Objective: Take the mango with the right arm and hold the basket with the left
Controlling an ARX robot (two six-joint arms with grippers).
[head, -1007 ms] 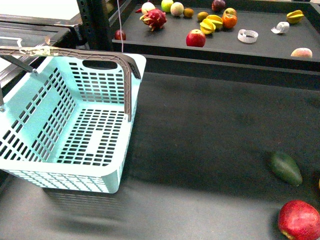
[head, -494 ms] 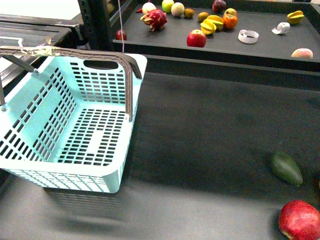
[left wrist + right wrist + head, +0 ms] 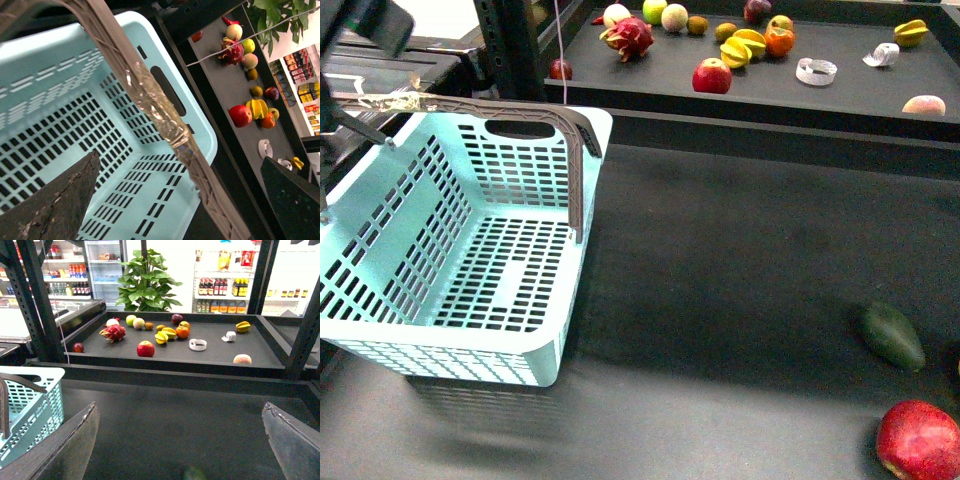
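straddling the handle (image 3: 155, 112) of the basket (image 3: 202, 145), left fingers (image 3: 55, 200) wide apart; right fingers (image 3: 65, 450) spread too, basket beside one

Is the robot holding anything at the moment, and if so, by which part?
Nothing is held. The left gripper is open above the handle of the basket, fingers spread either side, not closed on it. The right gripper is open and empty.

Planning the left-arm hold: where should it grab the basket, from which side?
Probably the raised grey-brown handle, at its taped top stretch, from above. It stands clear over the rim of the basket and lies between the open jaws of the left gripper in the left wrist view.
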